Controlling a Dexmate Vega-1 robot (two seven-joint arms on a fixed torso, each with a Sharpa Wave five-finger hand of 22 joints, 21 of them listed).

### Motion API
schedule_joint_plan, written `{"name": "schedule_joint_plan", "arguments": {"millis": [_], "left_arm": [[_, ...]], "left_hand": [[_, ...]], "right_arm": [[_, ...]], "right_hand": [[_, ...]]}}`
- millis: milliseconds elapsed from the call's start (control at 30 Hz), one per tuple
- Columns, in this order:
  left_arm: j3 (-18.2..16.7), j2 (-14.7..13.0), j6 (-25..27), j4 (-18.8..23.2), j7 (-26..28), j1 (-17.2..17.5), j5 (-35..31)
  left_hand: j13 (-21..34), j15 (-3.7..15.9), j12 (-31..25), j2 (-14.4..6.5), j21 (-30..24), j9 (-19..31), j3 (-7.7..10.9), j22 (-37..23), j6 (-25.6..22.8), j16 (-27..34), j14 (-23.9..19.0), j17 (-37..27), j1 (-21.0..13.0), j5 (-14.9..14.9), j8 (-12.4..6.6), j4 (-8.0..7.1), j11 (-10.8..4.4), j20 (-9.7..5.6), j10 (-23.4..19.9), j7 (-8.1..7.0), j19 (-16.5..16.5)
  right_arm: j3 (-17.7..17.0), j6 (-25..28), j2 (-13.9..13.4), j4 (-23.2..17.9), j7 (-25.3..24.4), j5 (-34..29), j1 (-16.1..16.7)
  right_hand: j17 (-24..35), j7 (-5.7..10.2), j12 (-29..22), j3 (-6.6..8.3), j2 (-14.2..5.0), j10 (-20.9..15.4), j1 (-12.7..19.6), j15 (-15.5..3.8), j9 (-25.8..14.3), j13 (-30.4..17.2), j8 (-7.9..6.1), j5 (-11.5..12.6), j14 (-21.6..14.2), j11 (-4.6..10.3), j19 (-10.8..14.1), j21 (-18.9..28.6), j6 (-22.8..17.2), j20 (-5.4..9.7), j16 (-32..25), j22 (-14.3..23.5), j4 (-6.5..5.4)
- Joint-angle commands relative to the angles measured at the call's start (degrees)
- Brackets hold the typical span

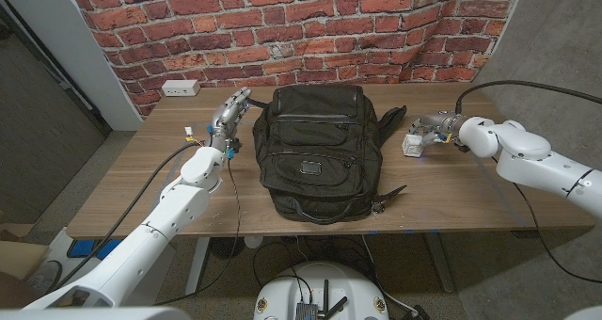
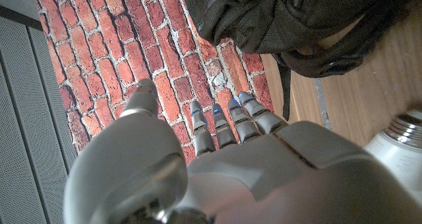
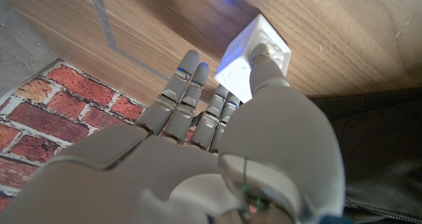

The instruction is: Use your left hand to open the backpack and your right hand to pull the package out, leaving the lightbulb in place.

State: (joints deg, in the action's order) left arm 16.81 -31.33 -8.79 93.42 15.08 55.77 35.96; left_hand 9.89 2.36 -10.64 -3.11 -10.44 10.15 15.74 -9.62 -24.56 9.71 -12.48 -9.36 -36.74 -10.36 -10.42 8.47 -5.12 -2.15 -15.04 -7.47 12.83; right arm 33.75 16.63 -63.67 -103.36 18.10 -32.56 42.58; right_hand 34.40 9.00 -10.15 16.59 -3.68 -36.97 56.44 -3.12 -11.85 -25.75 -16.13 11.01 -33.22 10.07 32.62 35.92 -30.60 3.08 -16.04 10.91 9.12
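Both arms reach across the wooden bench (image 1: 141, 184): the left hand (image 1: 229, 114), fingers apart and holding nothing, hovers beside the black backpack (image 1: 315, 151) at its center, while the right hand (image 1: 431, 127) grips a small white package (image 1: 413, 143) on the bench, just right of the backpack.

Wooden desk (image 1: 141, 184) standing against brick wall, light grain running lengthwise. Black backpack (image 1: 315, 146) lying at desk centre, handle end toward near edge, straps trailing off its right side. White power strip (image 1: 180, 88) sitting at far left corner, beside wall. Small white package (image 1: 413, 143) sitting on desk right of backpack, apart from it; right wrist view showing it as white box (image 3: 254, 59) resting on wood.
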Motion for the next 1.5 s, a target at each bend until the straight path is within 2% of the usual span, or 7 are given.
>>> {"name": "schedule_joint_plan", "arguments": {"millis": [33,233,400,633,933,1167,1500], "left_arm": [[0.3,0.2,0.2,-0.5,-0.1,-0.4,0.1],[0.3,0.1,0.4,-0.6,-0.1,-0.5,0.2],[0.4,0.2,0.5,-0.7,-0.1,-0.7,0.3],[0.5,0.3,0.4,-1.0,-0.3,-0.8,0.3],[0.5,0.2,0.2,-1.1,-0.5,-0.8,0.2],[0.7,-0.4,0.8,-0.8,-0.7,-0.9,0.0],[0.3,-1.3,1.5,0.3,0.5,0.0,-0.7]], "left_hand": [[0.1,0.75,-0.2,-0.7,-0.3,0.0,0.32,0.0,-0.6,0.3,-0.4,0.0,-0.2,0.0,-0.28,-0.01,0.00,-4.81,-0.2,-0.03,0.5],[0.1,0.69,-0.3,-0.8,-0.3,0.0,0.39,0.0,-0.6,0.3,-0.4,0.0,-0.3,0.1,-0.22,0.07,-0.11,-4.77,-0.2,-0.02,0.6],[0.1,0.69,-0.3,-0.9,-0.3,0.0,0.43,0.0,-0.7,0.3,-0.5,0.0,-0.3,0.1,-0.22,0.12,-0.10,-4.77,-0.3,-0.04,0.6],[0.1,0.59,-0.3,-1.0,-0.3,0.0,0.49,0.0,-0.7,0.3,-0.5,0.0,-0.3,0.1,-0.20,0.19,-0.10,-4.76,-0.3,-0.03,0.6],[0.1,0.62,-0.3,-1.0,-0.3,0.0,0.55,0.0,-0.7,0.3,-0.5,0.0,-0.3,0.1,-0.14,0.27,0.01,-4.70,-0.3,0.01,0.6],[0.1,0.57,-0.2,-1.0,-0.2,0.0,0.48,0.0,-0.6,0.2,-0.2,0.0,-0.1,0.1,-0.07,0.31,-0.03,-4.73,-0.1,-0.22,0.3],[0.1,0.92,-0.1,-0.8,0.0,0.0,0.30,0.0,0.1,0.0,0.4,0.0,0.3,0.2,0.23,0.26,-0.17,-4.81,0.2,-0.46,-0.3]], "right_arm": [[0.4,0.2,0.0,-0.3,1.9,-0.1,-0.5],[0.4,0.2,0.0,-0.5,2.9,0.0,-0.8],[0.1,-0.2,-0.1,-0.7,3.4,0.8,-0.9],[-0.5,-0.8,-0.4,-0.9,3.9,2.6,-0.8],[-0.9,-2.4,-0.5,-0.2,6.4,5.7,-1.8],[-1.5,-2.9,-0.9,-0.1,6.4,7.7,-1.8],[-3.4,-2.7,-1.9,-1.0,3.8,10.4,-0.3]], "right_hand": [[0.1,-0.11,0.2,-0.73,1.51,2.5,0.0,-8.66,-0.1,0.2,1.01,-0.3,1.9,-0.46,-1.1,-0.2,2.3,4.69,0.6,-0.2,0.00],[-0.2,-0.33,0.4,-1.64,2.85,8.1,-0.4,-8.03,0.1,1.0,3.05,-0.7,6.2,-0.94,-2.7,-1.0,7.2,3.32,2.0,-0.5,-0.06],[-0.7,-0.82,0.5,-2.43,4.08,12.0,-1.4,-5.96,0.2,1.6,4.21,-0.7,8.7,-1.81,-4.4,-2.1,10.5,1.74,3.0,-0.7,-0.31],[-2.1,-1.38,0.4,-3.60,5.97,17.3,-3.8,-3.03,0.3,2.8,5.15,-0.4,13.3,-3.69,-7.1,-4.1,14.6,-0.80,4.8,-1.0,-0.88],[-3.9,-2.33,0.4,-4.61,7.18,21.6,-6.8,-0.15,0.5,4.2,5.57,0.1,17.6,-4.61,-10.5,-7.0,18.6,-2.91,5.7,-1.2,-1.62],[-5.5,-3.00,0.4,-5.22,7.56,25.0,-8.6,2.19,0.7,5.6,5.79,0.5,21.2,-5.77,-12.4,-9.3,22.0,-3.60,5.8,-1.3,-1.99],[-6.2,-3.48,0.2,-5.40,7.13,25.9,-9.6,2.35,0.8,6.3,5.81,0.5,22.1,-5.99,-13.0,-10.3,23.3,-3.52,5.6,-1.4,-2.39]]}}
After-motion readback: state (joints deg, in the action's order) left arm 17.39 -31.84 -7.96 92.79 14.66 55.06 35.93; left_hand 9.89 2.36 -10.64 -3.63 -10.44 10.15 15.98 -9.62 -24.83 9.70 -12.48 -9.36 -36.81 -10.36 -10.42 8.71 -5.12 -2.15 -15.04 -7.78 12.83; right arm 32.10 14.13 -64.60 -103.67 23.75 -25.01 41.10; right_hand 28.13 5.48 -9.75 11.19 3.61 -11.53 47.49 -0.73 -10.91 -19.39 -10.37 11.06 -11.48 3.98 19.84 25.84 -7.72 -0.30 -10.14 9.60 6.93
